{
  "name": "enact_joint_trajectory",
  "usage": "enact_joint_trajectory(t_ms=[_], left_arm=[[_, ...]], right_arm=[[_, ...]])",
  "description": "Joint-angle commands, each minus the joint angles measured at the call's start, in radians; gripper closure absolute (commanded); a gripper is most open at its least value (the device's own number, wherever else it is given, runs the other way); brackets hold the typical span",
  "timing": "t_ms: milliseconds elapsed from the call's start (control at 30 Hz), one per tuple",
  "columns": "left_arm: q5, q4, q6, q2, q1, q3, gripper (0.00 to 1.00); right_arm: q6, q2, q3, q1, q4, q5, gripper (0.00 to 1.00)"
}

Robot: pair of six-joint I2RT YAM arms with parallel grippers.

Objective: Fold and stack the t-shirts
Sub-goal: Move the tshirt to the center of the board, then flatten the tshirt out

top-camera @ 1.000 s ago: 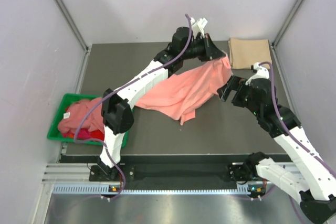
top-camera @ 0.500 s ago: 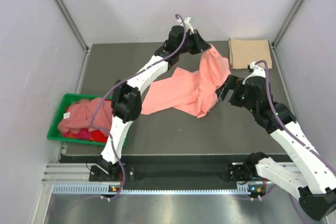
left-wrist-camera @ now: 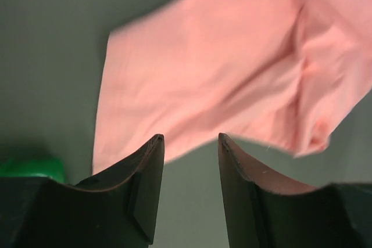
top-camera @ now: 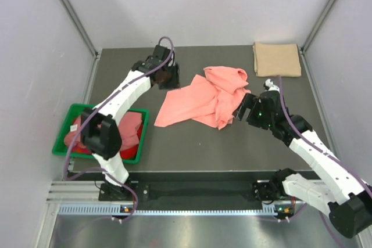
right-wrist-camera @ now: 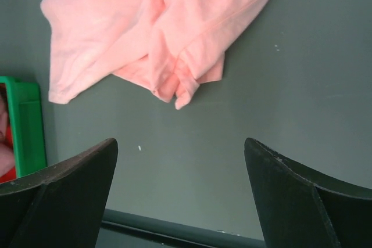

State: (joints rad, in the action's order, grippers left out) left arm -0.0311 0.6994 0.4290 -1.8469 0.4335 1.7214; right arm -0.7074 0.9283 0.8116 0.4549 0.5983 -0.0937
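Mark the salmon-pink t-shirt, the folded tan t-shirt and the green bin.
salmon-pink t-shirt (top-camera: 197,100): top view, middle of the crumpled cloth.
folded tan t-shirt (top-camera: 276,59): top view, centre of its upper face.
green bin (top-camera: 81,107): top view, far rim.

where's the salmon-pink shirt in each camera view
Top external: salmon-pink shirt lies crumpled mid-table.
Left wrist: it fills the upper frame.
Right wrist: it sits upper left.
Shared landmark: the green bin, at the left in all three views.
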Motion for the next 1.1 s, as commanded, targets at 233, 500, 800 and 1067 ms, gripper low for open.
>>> enact_joint_trajectory(t_ms=[233,500,800,1067], left_arm=[[0.071,0.054,0.017,0.268,0.031,-0.540,0.51],[0.013,-0.018,0.002,0.216,0.033,-0.592,0.48],[0.022,-0.067,-0.021,0.132,0.033,-0.625,0.49],[0.077,-0.081,-0.035,0.101,0.033,-0.620,0.51]], right_arm=[[0.008,0.067,0.005,-0.009,-0.121,0.074,0.11],[-0.221,0.141,-0.077,-0.010,-0.161,0.014,0.21],[-0.329,0.184,-0.155,-0.045,-0.242,-0.080,0.41],[-0.346,0.259,-0.180,-0.050,-0.330,-0.067,0.53]])
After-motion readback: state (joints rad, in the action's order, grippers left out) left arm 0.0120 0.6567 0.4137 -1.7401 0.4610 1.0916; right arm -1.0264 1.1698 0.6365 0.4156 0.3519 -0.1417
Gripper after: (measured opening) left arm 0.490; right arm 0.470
